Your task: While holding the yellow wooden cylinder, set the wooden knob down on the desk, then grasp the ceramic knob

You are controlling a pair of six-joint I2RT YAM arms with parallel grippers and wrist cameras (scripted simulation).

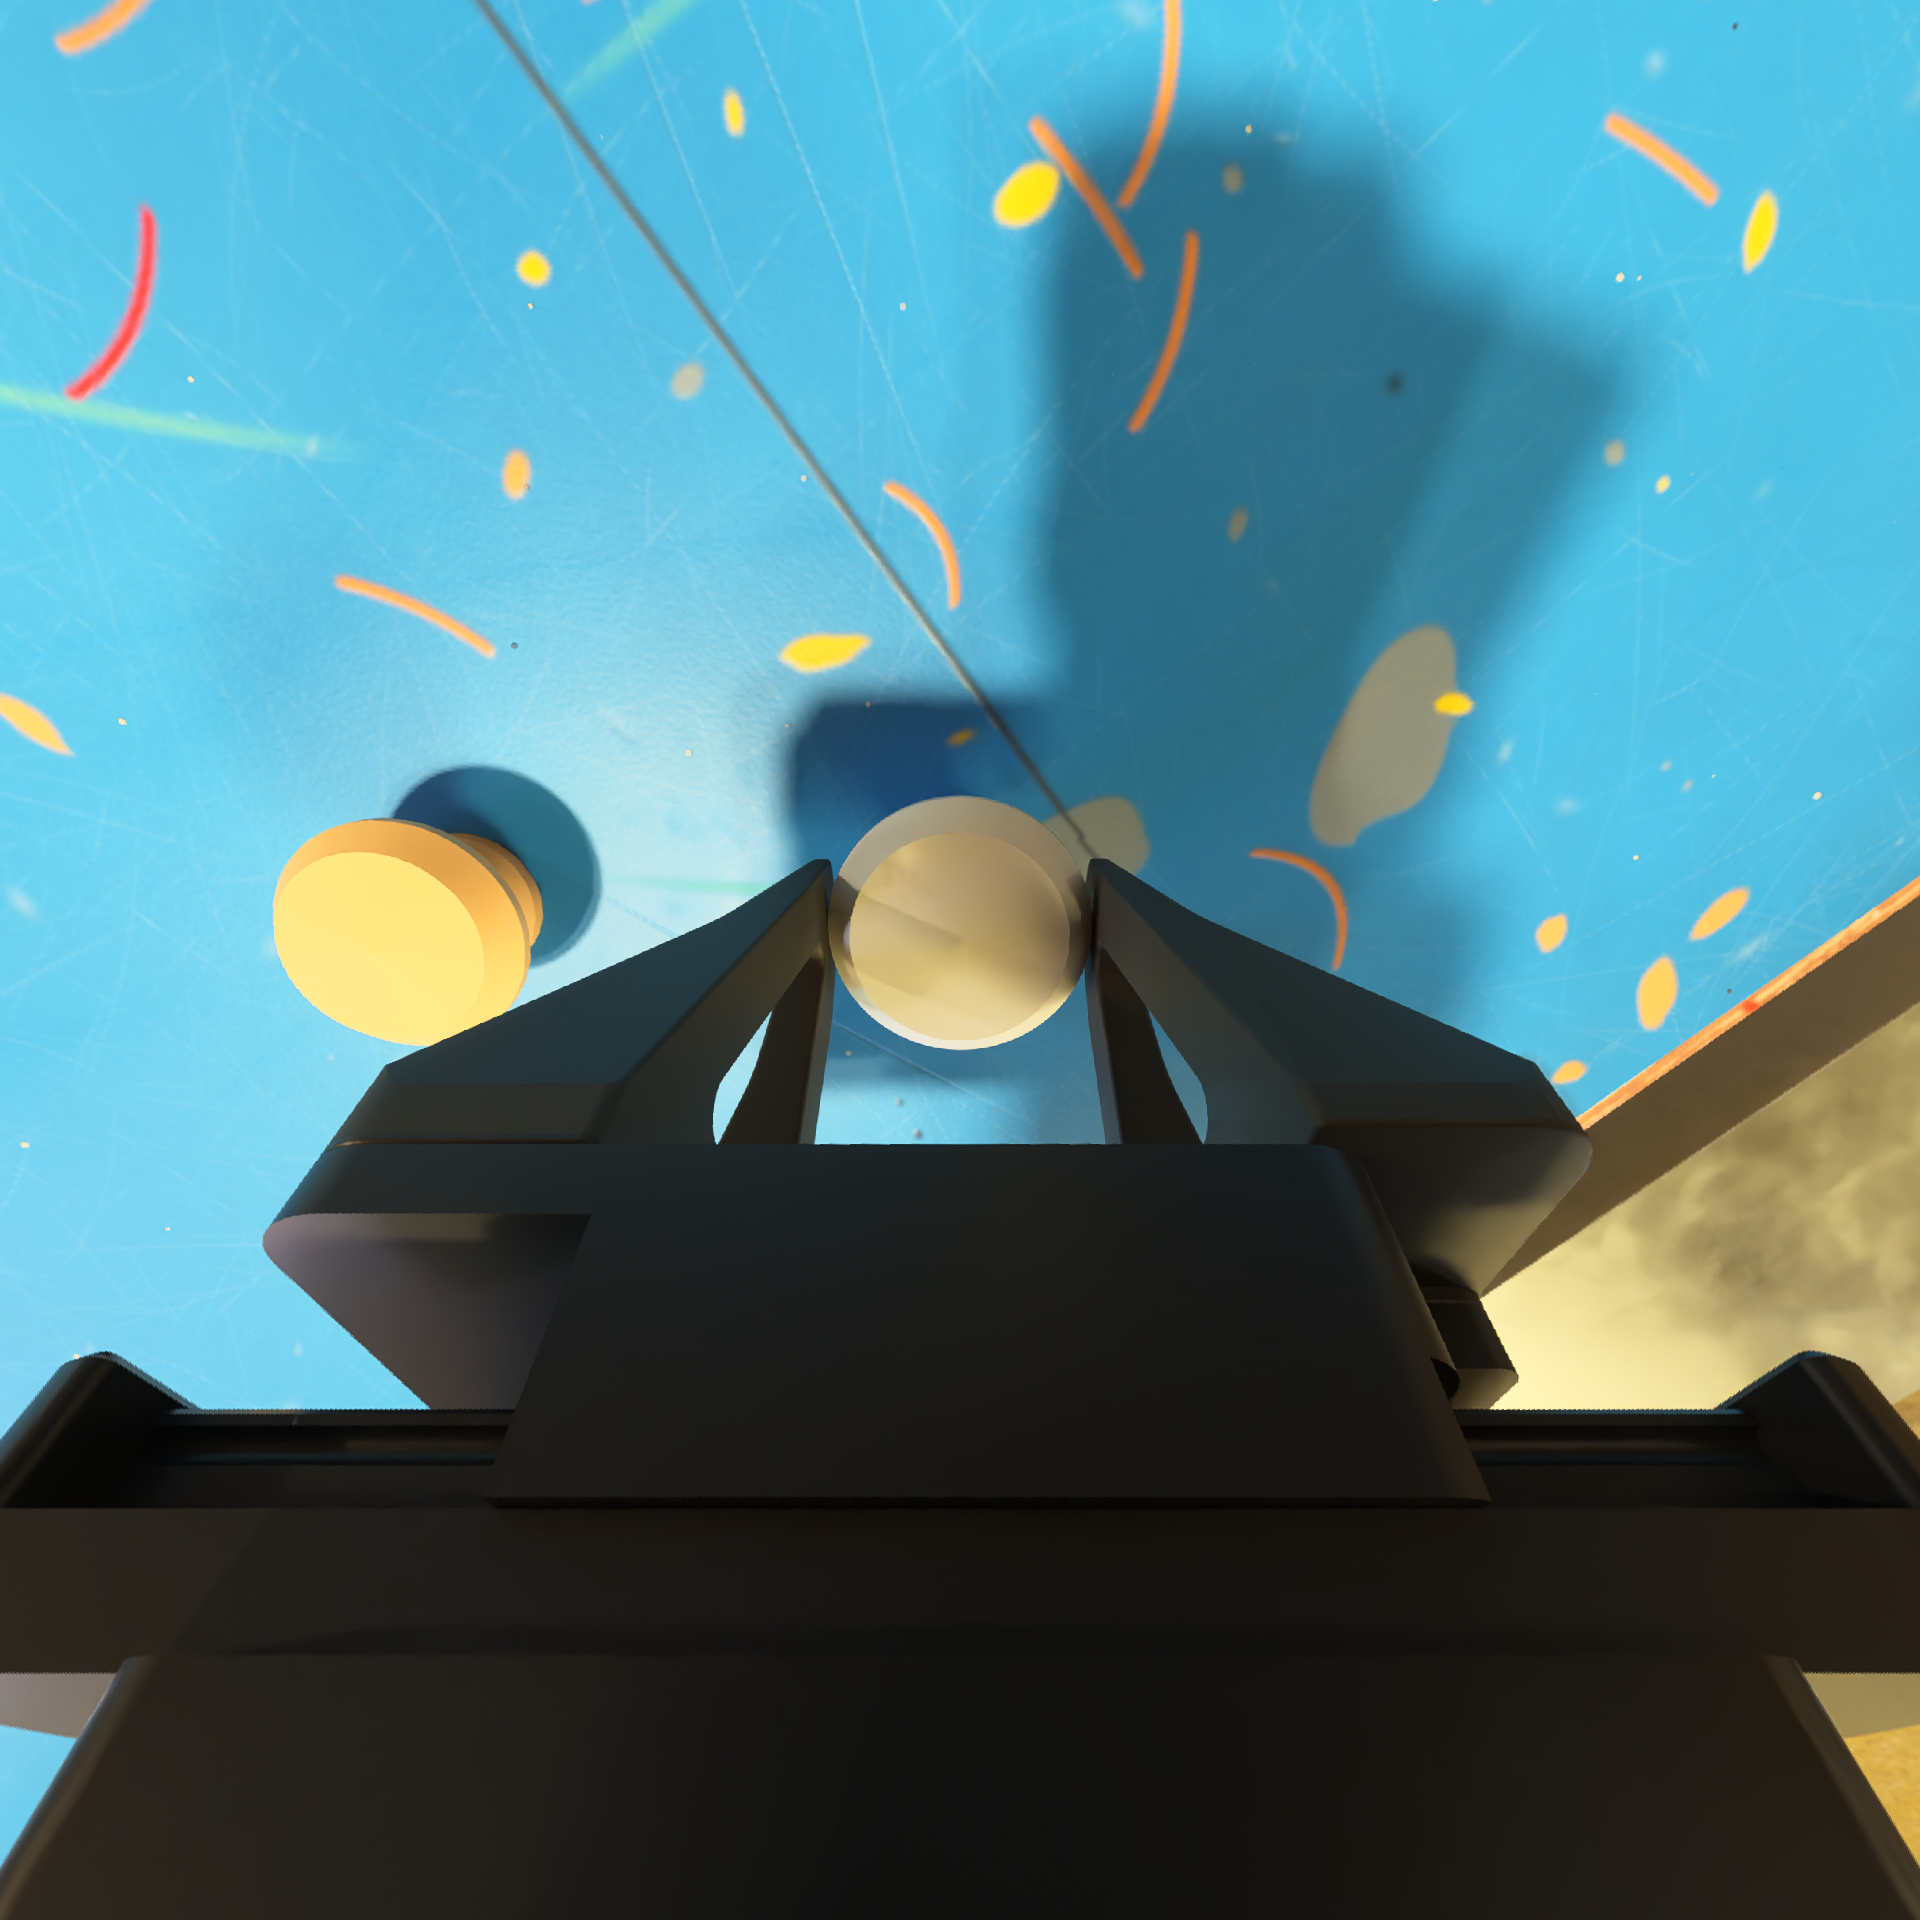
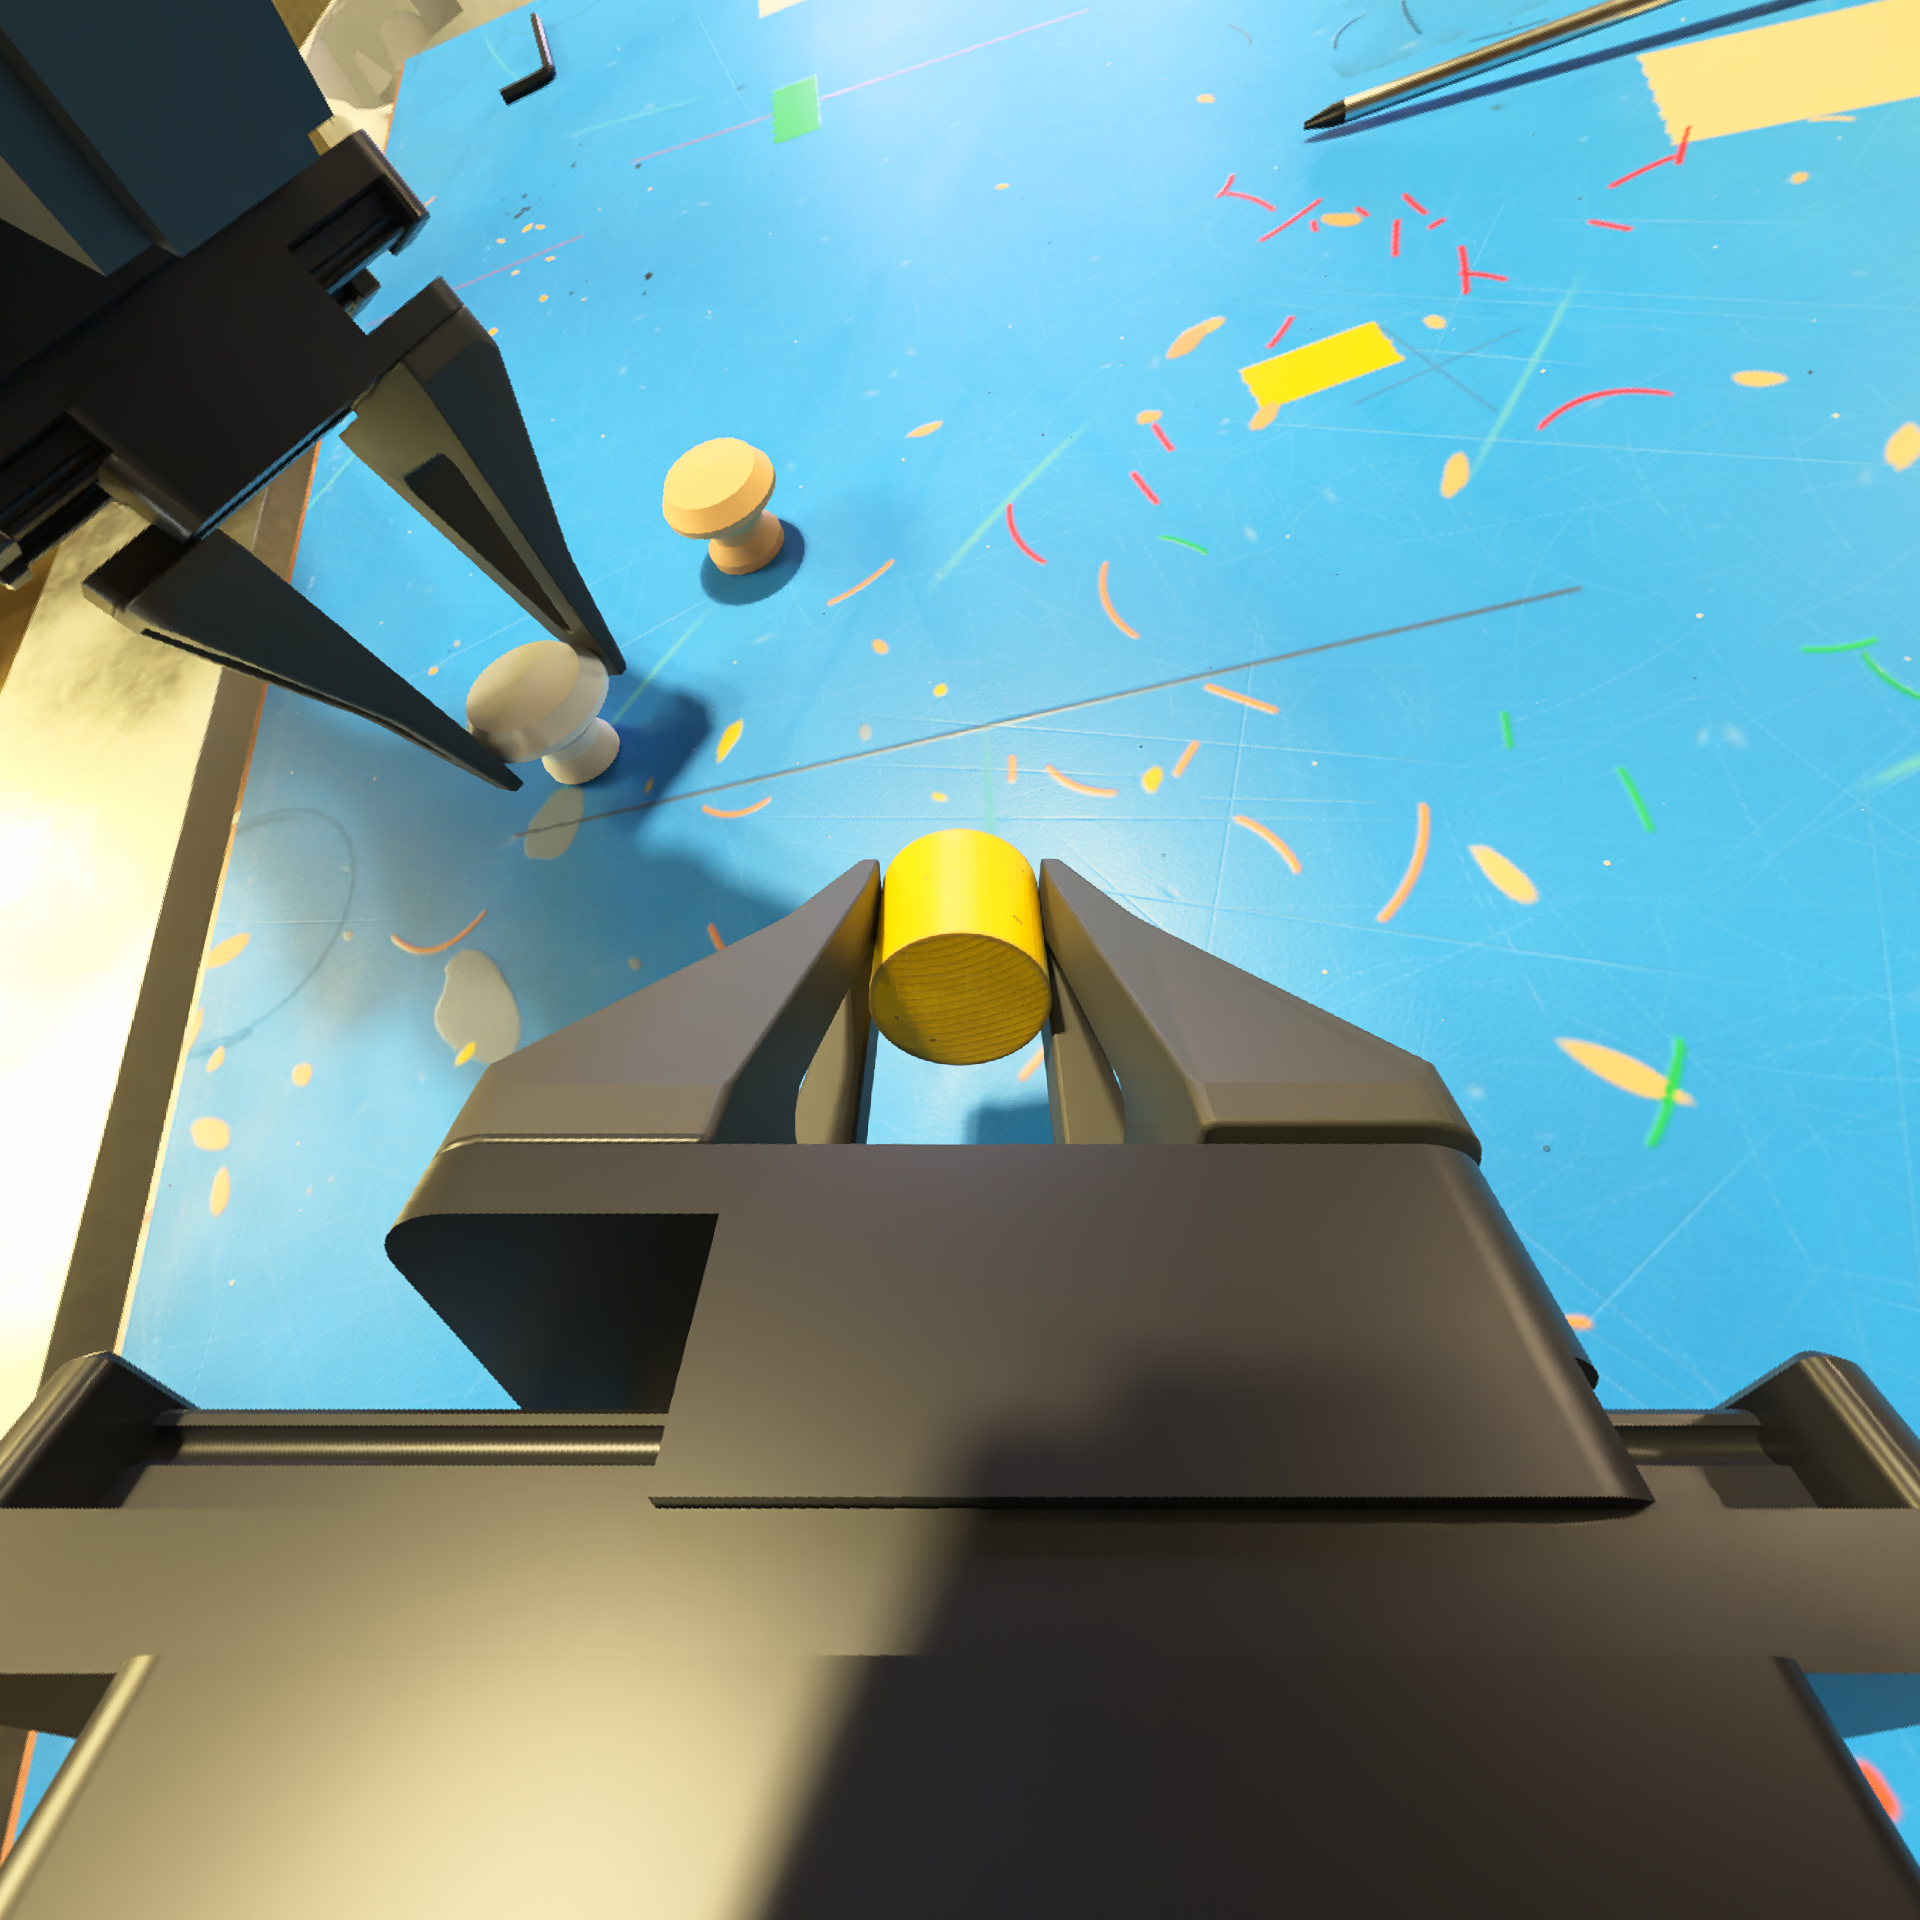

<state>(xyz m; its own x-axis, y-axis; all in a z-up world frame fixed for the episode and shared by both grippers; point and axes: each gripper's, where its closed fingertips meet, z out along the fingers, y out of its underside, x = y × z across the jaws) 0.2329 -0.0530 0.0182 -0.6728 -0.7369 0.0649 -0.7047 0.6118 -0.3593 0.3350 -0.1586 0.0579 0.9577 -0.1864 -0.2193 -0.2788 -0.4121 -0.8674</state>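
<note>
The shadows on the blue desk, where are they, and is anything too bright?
Left wrist view: a big dark arm-shaped shadow crosses the desk above the ceramic knob; the wooden knob casts a round one. Right wrist view: bright glare washes out the left edge beyond the desk, and shade covers the lower part of the right end effector.

- Table [image 2: 1351,935]: blue top, smooth w/ slight sheen; fine scratches, paint flecks & streaks.
- Yellow wooden cylinder [image 2: 961,982]: painted yellow, matt; wood grain visible on end face.
- Wooden knob [image 2: 722,499]: pale tan wood, smooth, matt.
- Ceramic knob [image 1: 961,925]: off-white, smooth, faint gloss at rim.
- Left tool [image 1: 961,904] & right tool [image 2: 961,935]: dark grey-black, plastic-looking, smooth, satin finish.
- Pencil-like rod [image 2: 1455,73]: dark, metallic sheen.
- Hex key [image 2: 530,68]: black, matt.
</note>
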